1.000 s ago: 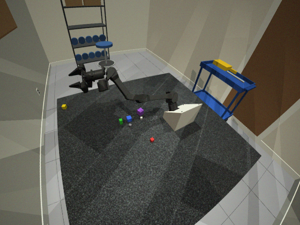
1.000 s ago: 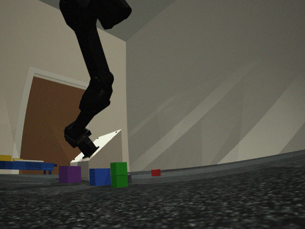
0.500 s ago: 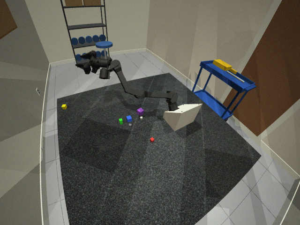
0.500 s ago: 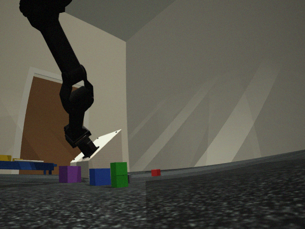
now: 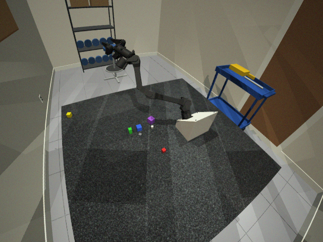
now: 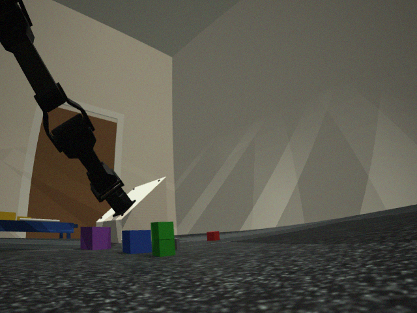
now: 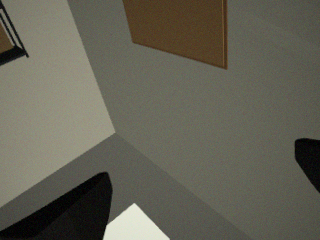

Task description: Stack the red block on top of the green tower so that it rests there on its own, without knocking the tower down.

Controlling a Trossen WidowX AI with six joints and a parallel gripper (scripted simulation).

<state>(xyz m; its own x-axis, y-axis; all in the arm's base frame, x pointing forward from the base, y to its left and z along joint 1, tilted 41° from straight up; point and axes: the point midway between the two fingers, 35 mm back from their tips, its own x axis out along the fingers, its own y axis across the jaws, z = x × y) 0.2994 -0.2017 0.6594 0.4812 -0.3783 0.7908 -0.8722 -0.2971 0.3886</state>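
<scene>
The gripper [image 5: 106, 46] sits in the upper left of the top view, high up in front of a dark shelf rack [image 5: 91, 31] that carries rows of blue discs. Its fingers stand wide apart with nothing between them; in the wrist view 1 dark finger fills the lower left corner and the other shows at the right edge, with only walls, a brown panel and a pale patch between them. The arm [image 5: 138, 75] runs from the gripper down and right to its base on a white wedge-shaped stand [image 5: 195, 125] near the middle of the frame.

The red block [image 5: 163, 149] lies alone on the dark speckled mat [image 5: 117, 182], just below the centre of the top view and well apart from the gripper. In the exterior view the red block [image 6: 212, 235] appears small, right of the other blocks. The green tower [image 5: 129, 130], up and to the left of the red block in the top view, stands upright; the exterior view shows it as 2 green cubes [image 6: 163, 238], 1 on the other. A blue block [image 5: 139, 127] sits just beside the tower on its right in the top view, and a purple block [image 5: 150, 120] lies a little further up and right. A yellow block [image 5: 68, 114] rests far off at the mat's left edge. A blue cart [image 5: 242, 88] stands at the right.
</scene>
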